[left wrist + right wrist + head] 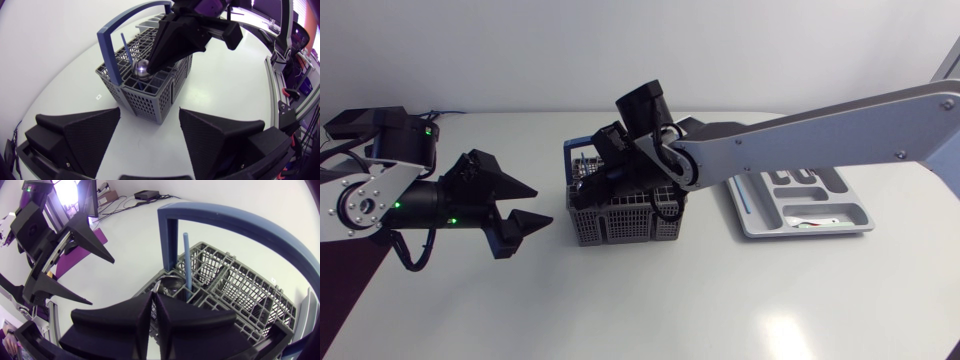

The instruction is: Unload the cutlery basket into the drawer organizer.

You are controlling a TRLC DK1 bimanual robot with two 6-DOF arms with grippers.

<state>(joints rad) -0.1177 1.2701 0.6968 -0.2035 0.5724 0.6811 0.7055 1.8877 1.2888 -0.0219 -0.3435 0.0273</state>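
Observation:
The grey cutlery basket (630, 225) with a blue handle (107, 35) stands mid-table. My right gripper (598, 185) reaches down into its near compartment. Its fingers are pinched together (154, 300) at the bowl of a shiny spoon (141, 67) standing in the basket. A thin blue stick (186, 260) stands upright beside the spoon. My left gripper (542, 205) hovers to the left of the basket, apart from it, with its fingers open and empty (150, 117). The grey drawer organizer (760, 225) lies to the right of the basket.
The organizer holds a thin blue piece (745, 197) in its left slot and a small pale item (815, 222) in its front slot. My right arm's long silver link (820, 130) crosses above the organizer.

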